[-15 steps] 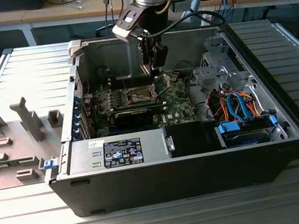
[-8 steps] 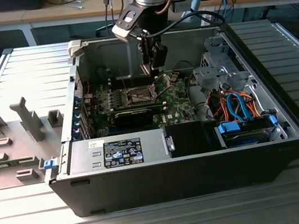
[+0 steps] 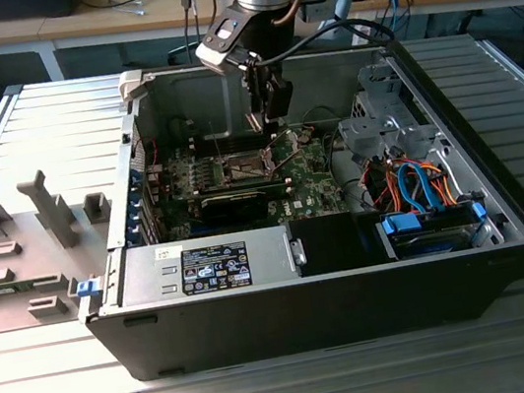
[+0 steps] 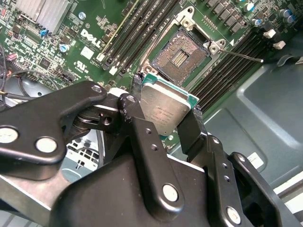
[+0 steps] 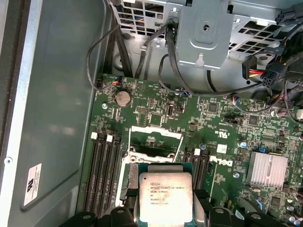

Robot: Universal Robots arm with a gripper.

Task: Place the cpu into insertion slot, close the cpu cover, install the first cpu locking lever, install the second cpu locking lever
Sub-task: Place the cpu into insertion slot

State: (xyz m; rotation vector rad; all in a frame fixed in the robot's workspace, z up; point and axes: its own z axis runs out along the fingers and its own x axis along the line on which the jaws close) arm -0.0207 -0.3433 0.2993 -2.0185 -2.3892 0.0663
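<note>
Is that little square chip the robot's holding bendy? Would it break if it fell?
Probably stiff: the cpu looks flat though the pincer grips only its edges. Its metal top looks smooth, so maybe slippery. It's thin and small, so likely light, and a fall might damage it.

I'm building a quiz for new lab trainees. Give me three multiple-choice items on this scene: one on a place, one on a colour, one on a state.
1. Where is the cpu? A) on the table outside the case B) in the gripper, above the motherboard C) on a drive bay
2. The motherboard's colour? A) blue B) red C) green
3. The insertion slot is: A) empty, uncovered B) filled C) covered

Answers: B, the gripper clamps its edges; C, the board shows green; A, its bare contacts show in the second wrist view.
</note>
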